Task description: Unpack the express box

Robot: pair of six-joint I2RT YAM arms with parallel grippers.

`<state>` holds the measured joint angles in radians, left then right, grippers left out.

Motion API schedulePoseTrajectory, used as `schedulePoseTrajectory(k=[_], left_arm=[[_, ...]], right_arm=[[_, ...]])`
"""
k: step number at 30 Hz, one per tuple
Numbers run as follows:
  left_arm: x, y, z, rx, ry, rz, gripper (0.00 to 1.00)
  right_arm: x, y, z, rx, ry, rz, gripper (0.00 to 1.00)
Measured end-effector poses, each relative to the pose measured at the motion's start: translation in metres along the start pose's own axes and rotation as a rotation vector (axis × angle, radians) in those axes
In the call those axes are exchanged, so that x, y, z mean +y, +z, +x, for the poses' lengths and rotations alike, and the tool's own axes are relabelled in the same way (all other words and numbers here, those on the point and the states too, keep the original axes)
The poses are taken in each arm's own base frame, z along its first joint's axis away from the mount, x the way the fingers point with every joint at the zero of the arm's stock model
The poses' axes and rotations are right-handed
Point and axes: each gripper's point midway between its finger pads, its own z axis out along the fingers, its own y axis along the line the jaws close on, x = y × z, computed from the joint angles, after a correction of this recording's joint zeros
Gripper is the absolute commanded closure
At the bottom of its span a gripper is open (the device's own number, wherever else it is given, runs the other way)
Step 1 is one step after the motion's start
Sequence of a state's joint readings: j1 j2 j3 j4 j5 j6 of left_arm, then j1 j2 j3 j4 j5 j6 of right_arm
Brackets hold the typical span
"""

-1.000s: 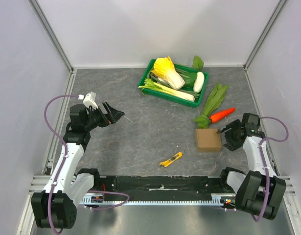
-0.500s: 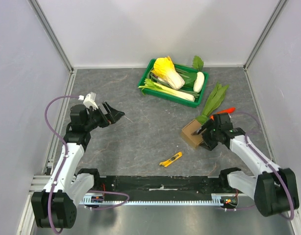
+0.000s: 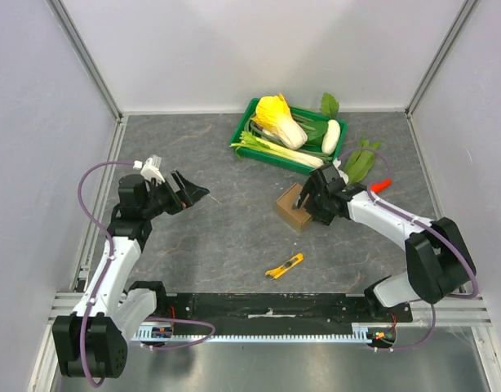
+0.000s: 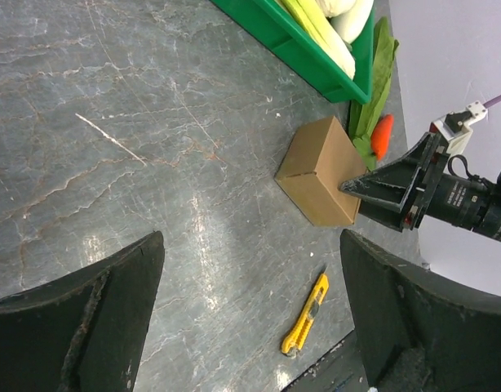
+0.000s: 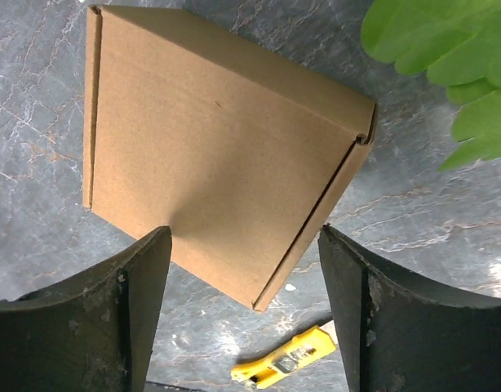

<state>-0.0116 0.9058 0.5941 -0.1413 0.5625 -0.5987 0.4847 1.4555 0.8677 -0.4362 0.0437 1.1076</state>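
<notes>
My right gripper (image 5: 242,245) is reaching with jaws spread wide at the express box (image 5: 226,163), which is lying closed on the grey table (image 3: 234,237) just in front of the green crate (image 3: 275,159); its near corner is poking into the gap, and one fingertip is apparently touching an edge; I am judging it light, stiff, smooth cardboard, best pinched across opposite side walls; my left gripper (image 4: 250,278) is waiting well apart, jaws likewise spread.
</notes>
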Motion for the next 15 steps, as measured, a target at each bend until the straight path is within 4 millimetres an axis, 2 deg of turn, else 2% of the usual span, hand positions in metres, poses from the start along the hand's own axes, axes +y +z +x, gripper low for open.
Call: schedulePoseTrajectory(k=[4, 9, 13, 15], left_arm=[[0.001, 0.001, 0.005, 0.018, -0.014, 0.006, 0.07], [0.004, 0.006, 0.008, 0.039, -0.035, 0.001, 0.07], [0.005, 0.015, 0.012, 0.064, -0.043, 0.008, 0.07], [0.005, 0.021, 0.017, 0.086, -0.047, 0.011, 0.08]], right_arm=[[-0.005, -0.009, -0.007, -0.042, -0.053, 0.025, 0.16], [-0.013, -0.047, -0.024, -0.139, -0.102, 0.043, 0.14], [-0.017, -0.088, -0.048, -0.278, -0.112, 0.040, 0.18], [-0.020, -0.100, -0.058, -0.332, -0.113, 0.050, 0.28]])
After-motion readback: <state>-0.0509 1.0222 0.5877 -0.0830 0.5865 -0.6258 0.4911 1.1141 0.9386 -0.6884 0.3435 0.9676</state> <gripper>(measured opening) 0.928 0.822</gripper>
